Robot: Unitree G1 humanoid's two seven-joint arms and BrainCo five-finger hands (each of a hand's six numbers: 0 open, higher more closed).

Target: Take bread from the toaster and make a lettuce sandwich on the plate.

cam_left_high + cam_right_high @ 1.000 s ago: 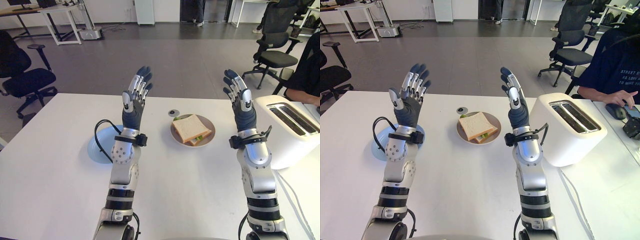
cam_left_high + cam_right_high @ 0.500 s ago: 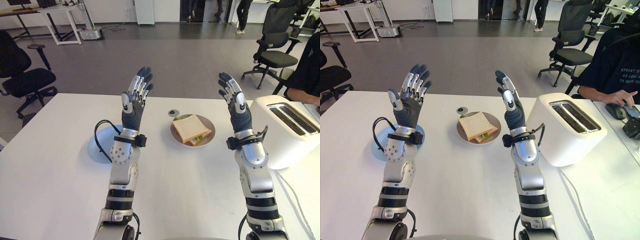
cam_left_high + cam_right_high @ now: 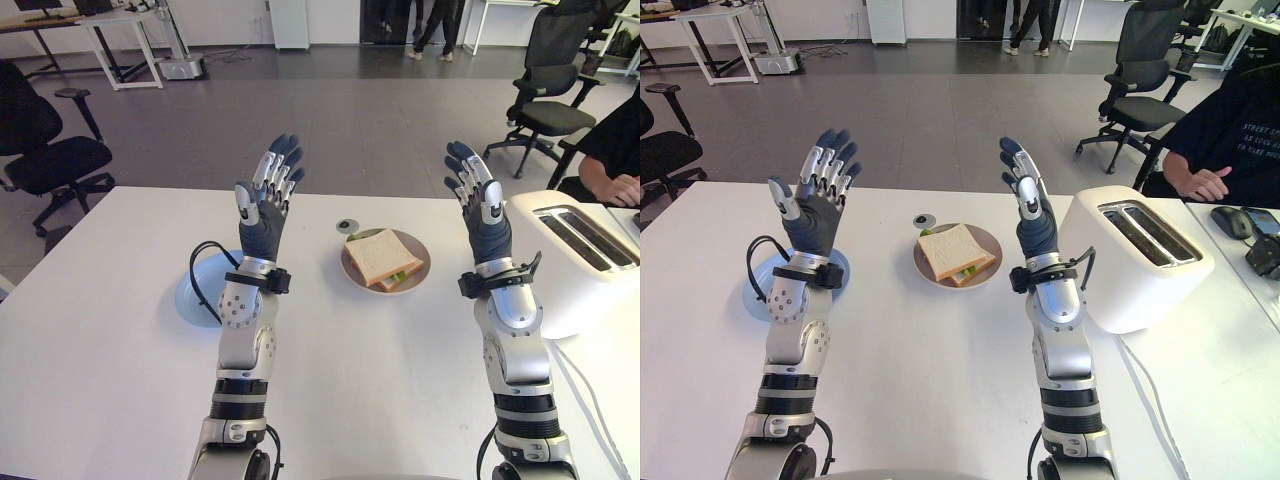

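White bread (image 3: 378, 254) lies on the plate (image 3: 424, 258) with lettuce (image 3: 399, 276) peeking out beneath, so the sandwich looks finished. The left hand (image 3: 265, 205) and right hand (image 3: 480, 205) hover raised, fingers spread, holding nothing. Lowering them well likely means dropping straight down, away from the plate. The toaster (image 3: 590, 270) stands just beside the right forearm. A blue dish (image 3: 195, 290) sits behind the left forearm, and open table (image 3: 350, 350) lies between.

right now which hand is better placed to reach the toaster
Right. The right hand, open and raised, is just beside the toaster. The left hand is open too, but it is on the far side of the plate and would have to cross over the sandwich.
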